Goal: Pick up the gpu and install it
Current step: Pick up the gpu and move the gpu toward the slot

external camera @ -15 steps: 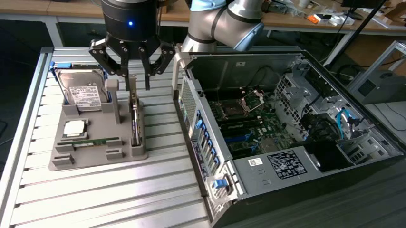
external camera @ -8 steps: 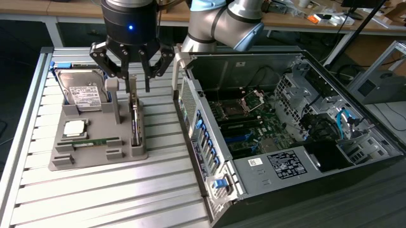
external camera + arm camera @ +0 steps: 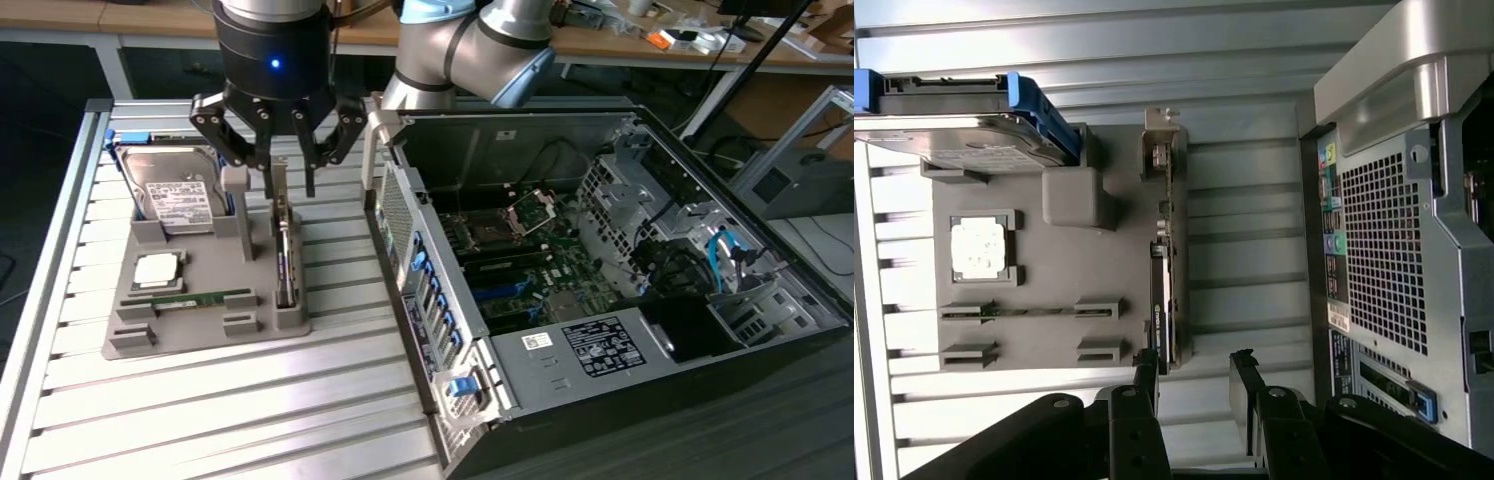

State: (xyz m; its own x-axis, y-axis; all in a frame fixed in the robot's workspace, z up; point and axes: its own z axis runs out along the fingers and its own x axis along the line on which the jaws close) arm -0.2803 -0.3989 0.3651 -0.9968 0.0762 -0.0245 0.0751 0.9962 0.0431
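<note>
The gripper is seen with its jaws partly open and nothing held between them. It is poised above the gpu, and no contact with the card can be made out in the exterior view. In the wrist view the gripper is shown with one fingertip close to the card's end, and the other off to the side nearer the computer case.

The gpu is stood on its edge in a slot along one side of a grey fixture tray, with its silver bracket at the end farther from the exterior camera. On the same tray a hard drive is propped in blue rails, a CPU is laid flat in a square recess, and a RAM stick is set in a narrow groove.

The tray is rested on a slatted aluminium table. Toward the exterior view's right, the open computer case is laid on its side, its motherboard exposed.
</note>
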